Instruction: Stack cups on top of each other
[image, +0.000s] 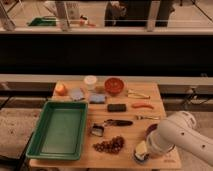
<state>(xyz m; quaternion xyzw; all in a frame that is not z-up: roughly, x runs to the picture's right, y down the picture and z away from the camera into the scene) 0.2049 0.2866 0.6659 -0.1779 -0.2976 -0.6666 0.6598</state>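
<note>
A: Where's the end effector (144, 152)?

B: Low at the table's (150, 95) front right corner, well right of the green tray (58, 129), over a blue cup (143, 158). Whether it grips, I cannot tell.

A: Which step?

B: Probably opening the gripper at the blue cup. The maroon cup (151, 129) sits just behind; next needs a centred, straight descent.

Glossy white rounded arm (182, 136) segments, darker joint seam, gripper (141, 151) at table's front-right corner, seemingly pale.
</note>
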